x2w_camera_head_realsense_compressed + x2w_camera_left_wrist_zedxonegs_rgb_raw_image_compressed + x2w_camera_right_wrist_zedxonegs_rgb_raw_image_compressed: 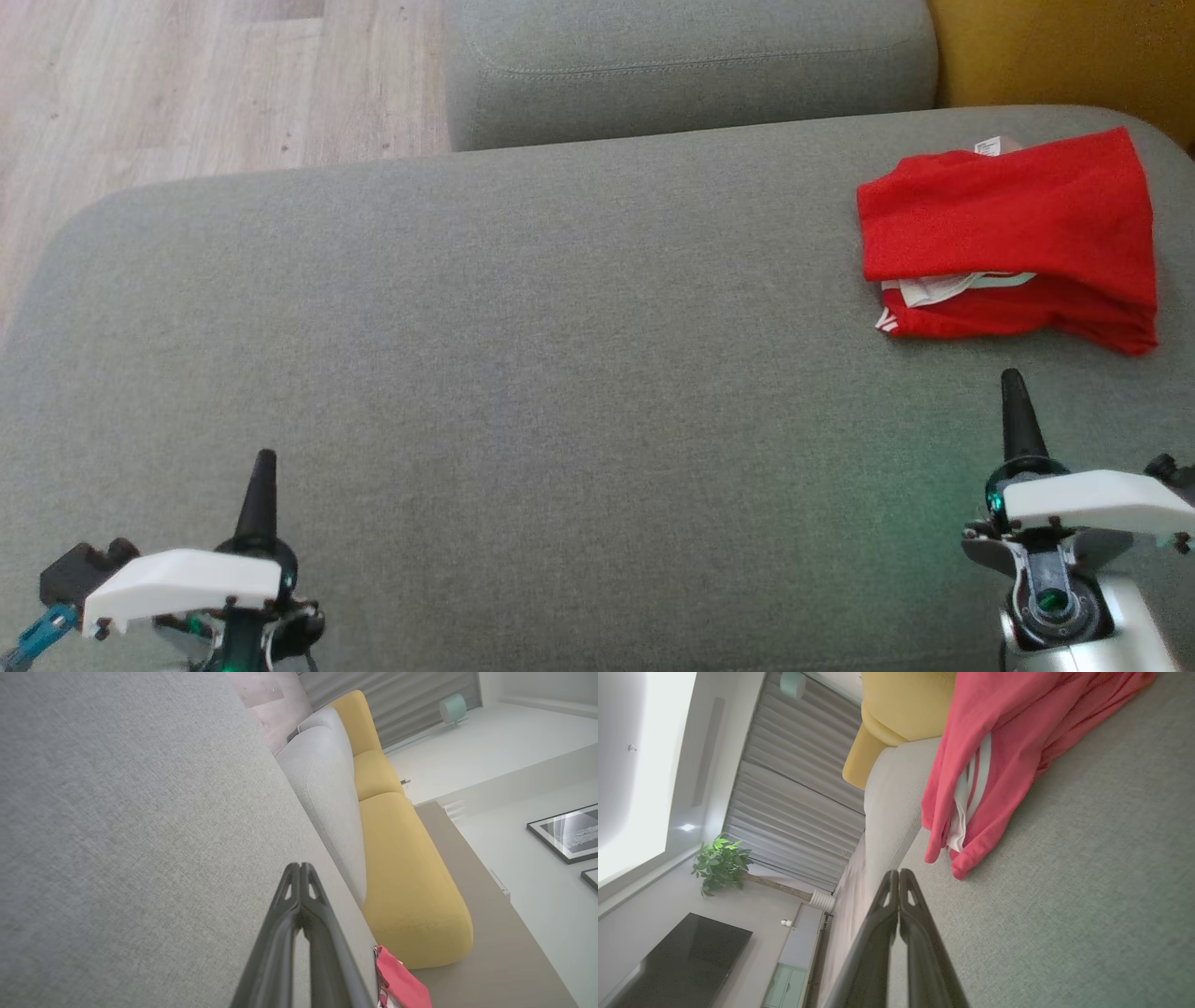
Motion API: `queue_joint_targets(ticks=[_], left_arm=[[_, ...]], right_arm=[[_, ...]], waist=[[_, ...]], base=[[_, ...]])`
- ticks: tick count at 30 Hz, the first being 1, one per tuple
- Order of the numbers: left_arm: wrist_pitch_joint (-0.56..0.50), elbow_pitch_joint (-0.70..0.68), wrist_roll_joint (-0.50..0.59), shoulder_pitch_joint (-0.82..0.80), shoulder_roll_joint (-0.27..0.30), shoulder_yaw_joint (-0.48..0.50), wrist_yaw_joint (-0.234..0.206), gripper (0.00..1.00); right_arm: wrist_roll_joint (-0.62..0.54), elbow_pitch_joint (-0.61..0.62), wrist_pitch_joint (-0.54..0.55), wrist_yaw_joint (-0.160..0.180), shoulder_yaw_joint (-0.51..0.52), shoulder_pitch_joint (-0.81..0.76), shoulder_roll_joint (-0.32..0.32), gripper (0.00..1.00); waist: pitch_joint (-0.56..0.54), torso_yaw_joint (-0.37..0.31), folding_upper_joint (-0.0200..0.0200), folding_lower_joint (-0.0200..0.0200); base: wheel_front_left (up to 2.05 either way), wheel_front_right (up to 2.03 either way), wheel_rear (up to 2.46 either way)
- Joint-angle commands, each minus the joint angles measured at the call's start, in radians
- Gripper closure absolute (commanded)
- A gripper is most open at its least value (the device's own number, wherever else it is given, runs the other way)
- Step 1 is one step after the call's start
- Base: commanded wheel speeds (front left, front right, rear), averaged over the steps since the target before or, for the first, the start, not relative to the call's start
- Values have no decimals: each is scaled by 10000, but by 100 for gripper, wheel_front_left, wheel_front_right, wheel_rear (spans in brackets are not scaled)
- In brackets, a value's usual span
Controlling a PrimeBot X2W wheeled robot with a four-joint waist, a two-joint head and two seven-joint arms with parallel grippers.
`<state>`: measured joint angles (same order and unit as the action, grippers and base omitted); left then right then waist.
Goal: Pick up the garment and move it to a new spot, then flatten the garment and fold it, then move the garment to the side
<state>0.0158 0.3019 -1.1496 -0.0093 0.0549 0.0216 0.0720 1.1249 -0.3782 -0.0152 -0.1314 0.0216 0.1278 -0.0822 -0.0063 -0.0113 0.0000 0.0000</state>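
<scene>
My left gripper [265, 464] and right gripper [1012, 381], fingers pressed together and empty, at the near edge of the grey cushion [560, 355].
The folded red garment [1013, 233] lies at the cushion's far right corner.

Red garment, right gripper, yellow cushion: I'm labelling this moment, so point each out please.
red garment [1013, 224], head view, middle of its upper folded layer.
right gripper [1013, 383], head view, tips of its shut fingers.
yellow cushion [411, 882], left wrist view, its broad upper face.
</scene>
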Motion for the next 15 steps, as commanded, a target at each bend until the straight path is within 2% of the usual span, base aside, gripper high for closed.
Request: queue_joint_targets(ticks=[1, 15], left_arm=[[-92, -356, -269, -653, 41, 368, 149, 100], [-493, -425, -1711, -765, 11, 554, 295, 100]], right_arm=[[301, 446, 87, 4, -19, 198, -33, 100], [1816, 743, 488, 5, 296, 66, 85, 100]], waist=[[3, 4, 0, 0], [33, 40, 0, 0]], base=[[0, 0, 0], [0, 0, 0]])
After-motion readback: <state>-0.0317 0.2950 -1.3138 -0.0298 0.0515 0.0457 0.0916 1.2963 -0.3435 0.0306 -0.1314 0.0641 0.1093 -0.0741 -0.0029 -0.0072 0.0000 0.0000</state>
